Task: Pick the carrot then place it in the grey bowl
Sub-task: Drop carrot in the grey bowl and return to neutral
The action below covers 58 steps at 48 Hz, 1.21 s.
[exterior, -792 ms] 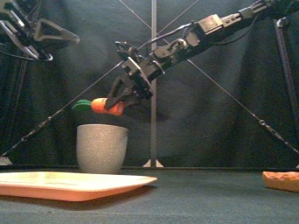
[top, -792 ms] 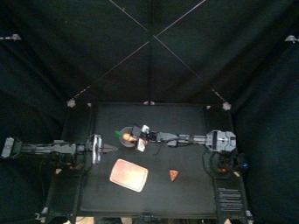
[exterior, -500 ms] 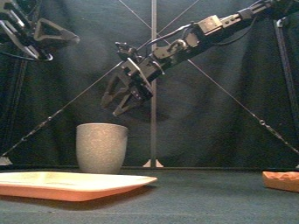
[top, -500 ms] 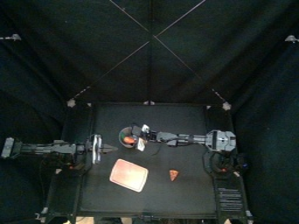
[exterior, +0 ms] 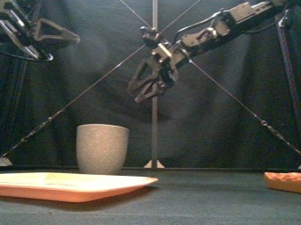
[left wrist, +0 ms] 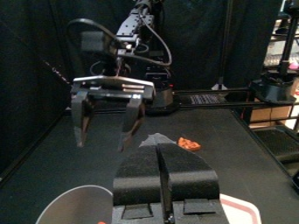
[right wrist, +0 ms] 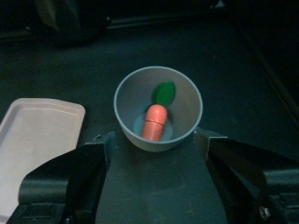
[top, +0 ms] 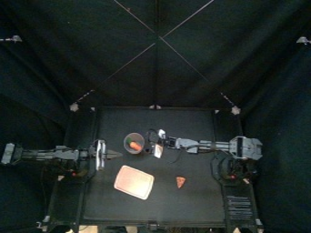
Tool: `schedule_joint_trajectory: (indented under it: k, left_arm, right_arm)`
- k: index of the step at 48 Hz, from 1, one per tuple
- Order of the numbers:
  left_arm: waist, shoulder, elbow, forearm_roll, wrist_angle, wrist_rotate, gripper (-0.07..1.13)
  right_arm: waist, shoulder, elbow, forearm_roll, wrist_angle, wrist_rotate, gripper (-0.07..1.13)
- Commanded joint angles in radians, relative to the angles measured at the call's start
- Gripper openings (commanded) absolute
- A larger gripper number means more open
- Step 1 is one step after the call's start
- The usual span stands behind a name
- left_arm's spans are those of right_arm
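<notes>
hiding inside grey bowl (right wrist: 128,94): carrot (right wrist: 156,124)

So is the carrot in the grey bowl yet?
In: the carrot lies inside the grey bowl; the right gripper hangs open and empty above.

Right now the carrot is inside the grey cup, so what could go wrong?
The right pincer hangs open above the grey bowl, a little to one side. If that arm dips while leaving, it might knock the tall bowl over and spill the carrot. The left pincer rests shut on the bowl's other side; a sudden swing from there could bump it too.
</notes>
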State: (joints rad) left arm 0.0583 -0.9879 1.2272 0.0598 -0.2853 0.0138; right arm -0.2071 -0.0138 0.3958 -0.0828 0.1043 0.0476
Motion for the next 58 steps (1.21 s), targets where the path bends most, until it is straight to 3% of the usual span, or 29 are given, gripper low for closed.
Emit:
schedule_joint_trajectory:
  k: [1, 10, 34, 58]
  left_arm:
    - [0.003, -0.009, -0.012, 0.012, -0.006, 0.002, -0.03]
    - [0.003, -0.023, -0.006, 0.026, -0.005, 0.002, -0.03]
    - [0.003, -0.026, -0.002, 0.026, -0.005, 0.002, -0.03]
    - [0.012, -0.026, 0.005, 0.026, -0.006, 0.002, -0.03]
  right_arm:
    - [0.009, -0.178, 0.124, 0.005, -0.12, 0.0, 1.03]
    - [0.041, -0.382, 0.314, 0.008, -0.273, 0.0, 1.03]
    - [0.155, -0.951, 0.698, 0.002, -0.302, -0.002, 1.03]
    - [0.16, -0.991, 0.762, -0.028, -0.341, -0.002, 1.03]
